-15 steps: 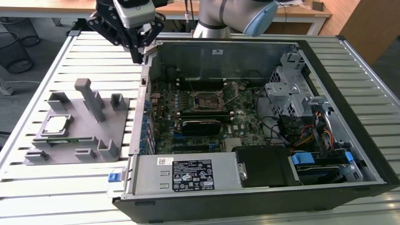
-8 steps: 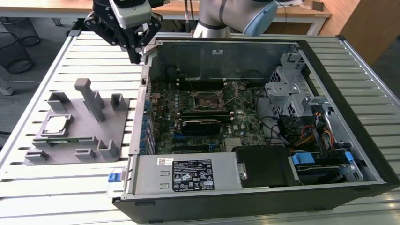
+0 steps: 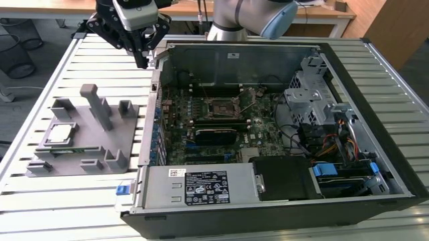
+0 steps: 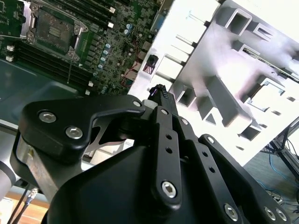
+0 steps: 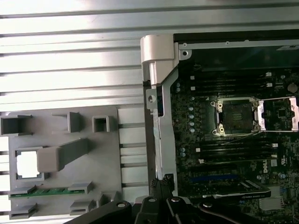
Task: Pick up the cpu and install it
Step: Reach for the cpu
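Observation:
The cpu [image 3: 60, 134] is a small silver square lying flat in a pocket of the grey holder plate [image 3: 100, 150], at the exterior view's left, outside the computer case. It shows as a bright square [image 5: 27, 164] in the first wrist view. My gripper [image 3: 141, 63] hangs above the case's back left corner, well behind the cpu and apart from it. Its fingertips meet with nothing between them, in both wrist views [image 4: 158, 89] [image 5: 159, 181]. The black socket [image 3: 221, 107] on the motherboard stands open, its metal frame [image 5: 275, 114] swung aside.
The open computer case [image 3: 348, 60] takes up the slatted table's middle and right, with a power supply [image 3: 201, 186] at the front and drive cages [image 3: 308, 95] on the right. A green memory stick [image 5: 49, 192] lies in the holder plate near the cpu. Upright grey posts [image 3: 100, 108] rise from the plate.

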You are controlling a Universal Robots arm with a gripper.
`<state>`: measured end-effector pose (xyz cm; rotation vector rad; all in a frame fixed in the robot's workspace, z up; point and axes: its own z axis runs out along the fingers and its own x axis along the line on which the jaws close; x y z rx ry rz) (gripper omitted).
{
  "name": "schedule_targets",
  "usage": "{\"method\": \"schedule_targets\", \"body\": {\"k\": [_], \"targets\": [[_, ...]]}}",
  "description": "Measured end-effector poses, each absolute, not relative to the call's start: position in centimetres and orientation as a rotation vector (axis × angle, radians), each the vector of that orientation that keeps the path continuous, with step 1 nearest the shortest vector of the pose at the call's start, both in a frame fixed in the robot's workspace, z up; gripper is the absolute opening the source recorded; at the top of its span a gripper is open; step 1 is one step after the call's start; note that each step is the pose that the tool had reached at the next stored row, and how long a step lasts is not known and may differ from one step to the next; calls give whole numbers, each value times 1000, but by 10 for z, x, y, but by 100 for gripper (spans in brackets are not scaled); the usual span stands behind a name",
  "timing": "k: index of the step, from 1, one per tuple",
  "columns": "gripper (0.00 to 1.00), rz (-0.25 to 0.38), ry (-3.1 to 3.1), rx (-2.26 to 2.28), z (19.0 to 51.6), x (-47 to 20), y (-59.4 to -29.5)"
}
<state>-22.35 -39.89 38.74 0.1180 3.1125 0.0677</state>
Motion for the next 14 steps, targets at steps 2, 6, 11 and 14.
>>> {"method": "schedule_targets", "body": {"k": [2,6,11,14], "targets": [[11,68,3112,118,387,-225,-399],[11,68,3113,118,387,-228,-399],[11,68,3112,118,387,-232,-399],[11,68,3113,118,387,-234,-399]]}}
